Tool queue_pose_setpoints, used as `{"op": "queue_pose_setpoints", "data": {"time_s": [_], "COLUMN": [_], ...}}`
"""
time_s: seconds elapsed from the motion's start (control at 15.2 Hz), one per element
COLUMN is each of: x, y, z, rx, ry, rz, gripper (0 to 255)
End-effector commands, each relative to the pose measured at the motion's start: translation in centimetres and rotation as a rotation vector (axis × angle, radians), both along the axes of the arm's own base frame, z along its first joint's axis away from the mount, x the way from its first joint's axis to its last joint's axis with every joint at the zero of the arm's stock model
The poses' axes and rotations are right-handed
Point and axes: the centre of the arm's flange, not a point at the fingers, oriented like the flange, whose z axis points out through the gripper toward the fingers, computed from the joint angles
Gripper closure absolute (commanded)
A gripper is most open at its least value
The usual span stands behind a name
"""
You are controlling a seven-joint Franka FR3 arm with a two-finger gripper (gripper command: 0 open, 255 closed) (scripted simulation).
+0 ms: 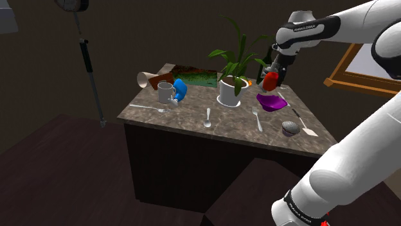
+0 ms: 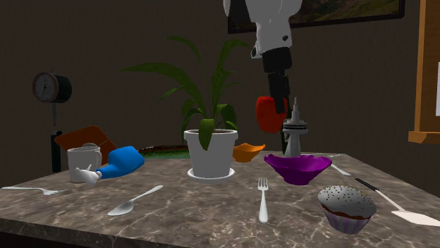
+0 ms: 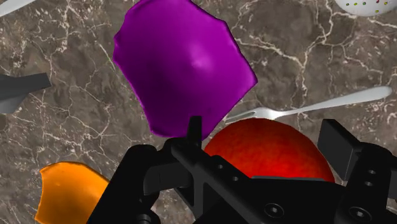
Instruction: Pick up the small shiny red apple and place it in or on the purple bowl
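Cupcake [image 2: 346, 206] sits nearest on the marble tabletop [image 2: 197, 211], w/ a fork [image 2: 263, 201] lying just beside it. Behind them the purple bowl [image 2: 297, 168] rests upright (its rim is wavy). Red apple [image 2: 270, 114] hangs in the air over that bowl's rim, clamped btwn the black jaws, clear of the tabletop. Further back: a white plant pot [image 2: 210, 152], a small orange bowl [image 2: 247, 151] and a grey tower figurine [image 2: 293, 130].

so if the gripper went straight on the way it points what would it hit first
Likely the purple bowl, near its rim; the gripper, jaws shut on the apple, hangs off its middle. Possibly the fork beside it instead.
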Motion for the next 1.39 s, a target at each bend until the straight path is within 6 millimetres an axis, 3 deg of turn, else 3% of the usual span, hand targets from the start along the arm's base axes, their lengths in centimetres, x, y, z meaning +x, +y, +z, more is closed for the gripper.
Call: {"op": "queue_pose_setpoints", "data": {"time_s": [0.0, 0.46, 1.32], "x": [-0.3, -1.4, -1.4], "y": [-2.5, -11.4, -11.4], "z": [0.0, 0.4, -6.5], "rx": [-0.001, -0.001, -0.001], "ry": [0.0, 0.0, 0.0], "rz": [0.002, 0.002, 0.002], "gripper": [255, 255, 255]}}
